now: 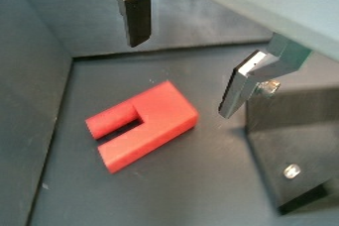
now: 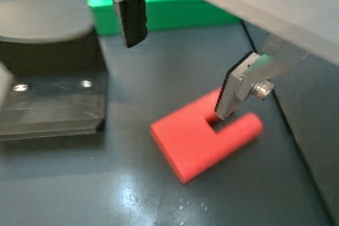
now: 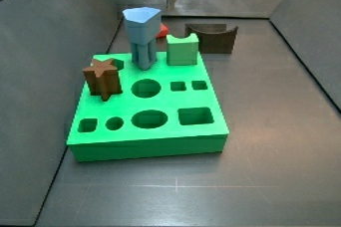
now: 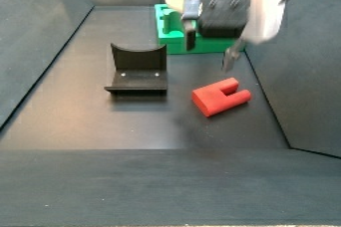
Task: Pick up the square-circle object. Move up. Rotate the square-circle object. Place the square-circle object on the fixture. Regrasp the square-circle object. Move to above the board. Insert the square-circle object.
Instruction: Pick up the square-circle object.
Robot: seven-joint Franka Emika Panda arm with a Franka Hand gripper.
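The square-circle object [image 4: 218, 98] lies flat on the dark floor, right of the fixture [image 4: 136, 70] and nearer than the board [image 4: 170, 29]. The gripper [image 4: 209, 56] hovers just above it, fingers [image 1: 135, 16] spread, holding nothing. On the board [image 3: 144, 100] stand a blue peg [image 3: 143, 36], a brown star peg [image 3: 103, 76] and a green notched block [image 3: 182, 47]. No writing is legible.

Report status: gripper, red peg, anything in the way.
Gripper open, empty, above the red peg. Peg flat on floor, untouched. Fixture beside it, apart. Nothing blocks the grasp.
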